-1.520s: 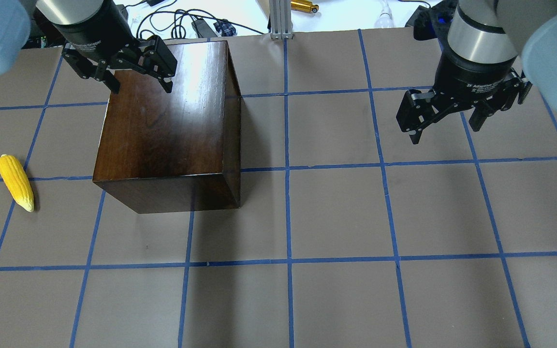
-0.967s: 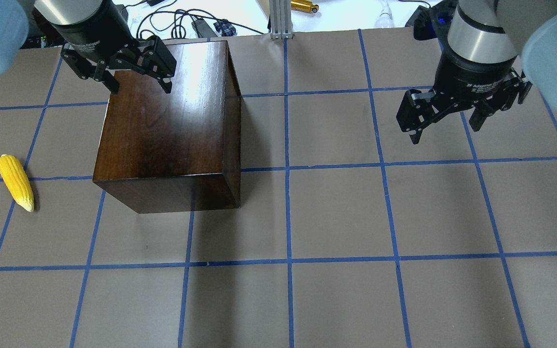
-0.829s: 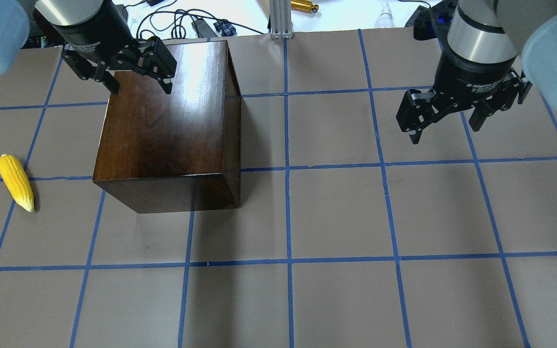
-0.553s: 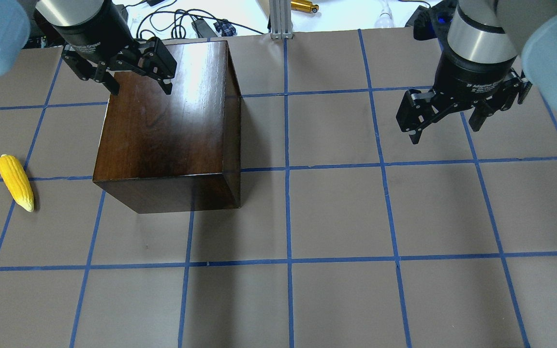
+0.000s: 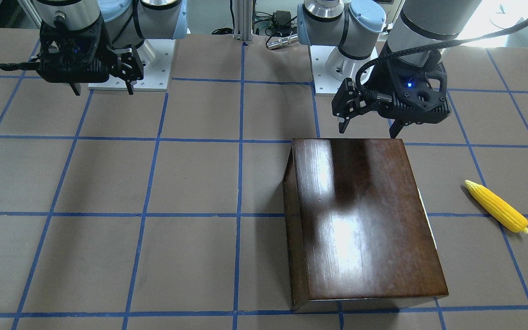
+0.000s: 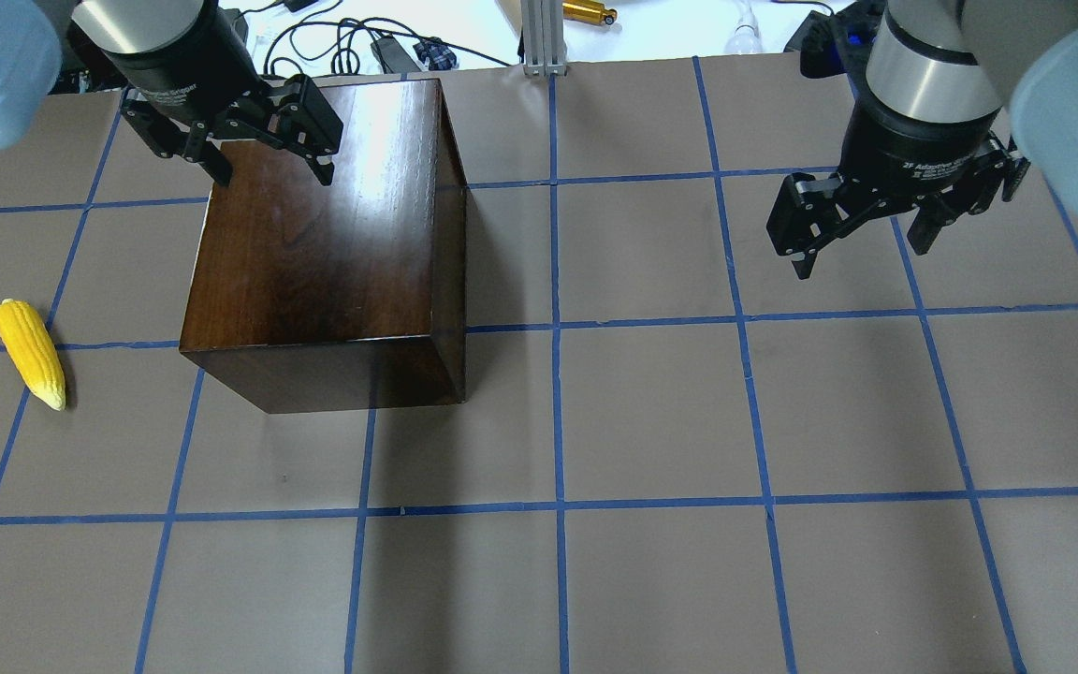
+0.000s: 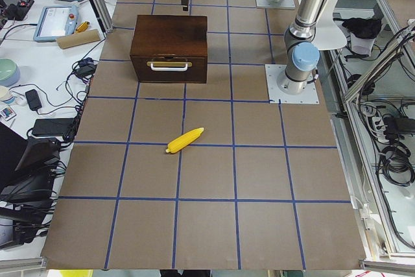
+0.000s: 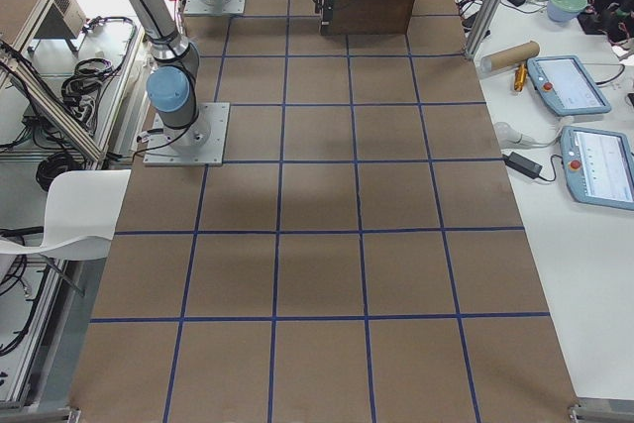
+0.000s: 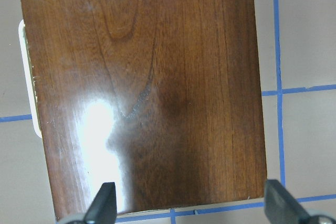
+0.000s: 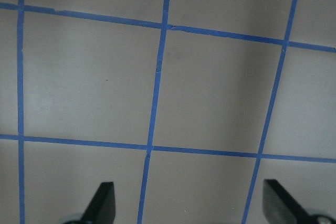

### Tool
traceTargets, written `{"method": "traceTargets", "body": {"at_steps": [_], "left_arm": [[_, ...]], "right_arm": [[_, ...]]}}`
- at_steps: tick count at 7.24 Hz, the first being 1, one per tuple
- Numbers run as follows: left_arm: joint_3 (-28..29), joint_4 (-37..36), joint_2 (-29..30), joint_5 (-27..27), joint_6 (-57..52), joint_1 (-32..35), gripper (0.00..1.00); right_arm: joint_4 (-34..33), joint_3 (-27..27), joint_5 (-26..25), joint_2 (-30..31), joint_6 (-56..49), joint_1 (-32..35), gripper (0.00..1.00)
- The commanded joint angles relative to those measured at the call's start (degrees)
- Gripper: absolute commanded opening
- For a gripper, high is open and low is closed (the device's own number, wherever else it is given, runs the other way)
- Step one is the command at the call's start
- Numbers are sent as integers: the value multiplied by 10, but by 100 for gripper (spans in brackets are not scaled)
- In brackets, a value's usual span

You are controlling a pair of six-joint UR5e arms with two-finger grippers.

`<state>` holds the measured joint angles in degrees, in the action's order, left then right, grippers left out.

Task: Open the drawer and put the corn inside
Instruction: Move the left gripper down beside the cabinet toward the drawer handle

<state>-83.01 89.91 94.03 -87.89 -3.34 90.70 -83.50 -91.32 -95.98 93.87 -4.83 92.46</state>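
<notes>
The dark-brown wooden box stands on the left half of the table. Its drawer is shut; the front panel with a pale handle faces the corn. The handle shows as a pale strip in the left wrist view. The yellow corn lies on the table left of the box, but right of it in the front-facing view. My left gripper is open and empty, above the box's end nearest the robot base. My right gripper is open and empty, above bare table.
The brown paper table carries a grid of blue tape. Cables and a brass-coloured tool lie beyond the table edge. An aluminium post stands at that edge. The robot bases are bolted to the table.
My left gripper has shifted only very slightly above the box's end. The box, the corn and my right gripper have not moved.
</notes>
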Motion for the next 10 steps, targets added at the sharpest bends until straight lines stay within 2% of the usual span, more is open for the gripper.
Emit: {"method": "traceTargets", "body": {"at_steps": [1, 6, 8, 10], "left_arm": [[-1, 0, -1, 0, 0, 0, 100], [-1, -1, 0, -12, -8, -20, 100], [-2, 2, 3, -7, -17, -106, 100], [-1, 2, 12, -4, -101, -215, 100]], "right_arm": [[0, 0, -1, 0, 0, 0, 100], [0, 0, 0, 0, 0, 0, 100], [0, 0, 0, 0, 0, 0, 100], [0, 0, -1, 0, 0, 0, 100]]}}
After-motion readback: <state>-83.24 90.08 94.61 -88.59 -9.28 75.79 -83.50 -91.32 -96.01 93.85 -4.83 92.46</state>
